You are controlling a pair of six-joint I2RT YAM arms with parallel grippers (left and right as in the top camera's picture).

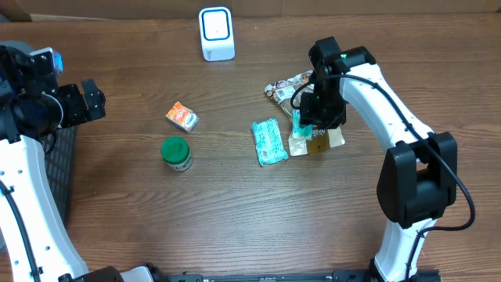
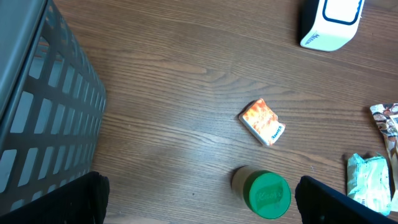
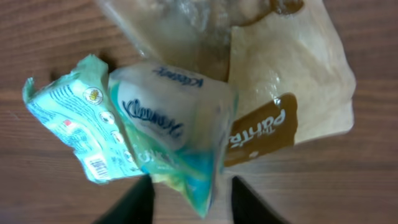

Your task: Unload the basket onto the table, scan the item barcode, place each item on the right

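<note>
Toward three o'clock, the right gripper [image 3: 194, 205] straddles a soft, light teal-and-white plastic tissue pack [image 3: 168, 124] with jaws half apart; I cannot tell whether it grips. Pinch across the pack's fuller middle, since the film looks slippery. The left gripper [image 2: 205, 202] stands wide open and empty.

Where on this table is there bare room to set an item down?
Free: the table strip between the green jar, teal packet and the near edge; also between scanner and orange box. Crowded: the packets under the right pincer.

Dark wood table [image 1: 235, 219], matt, grain showing. Tissue pack [image 3: 174, 124] is in glossy, crinkled plastic film. Scanner [image 1: 216, 33]: smooth, shiny white plastic. Basket [image 2: 50, 112]: dull grey plastic lattice.
</note>
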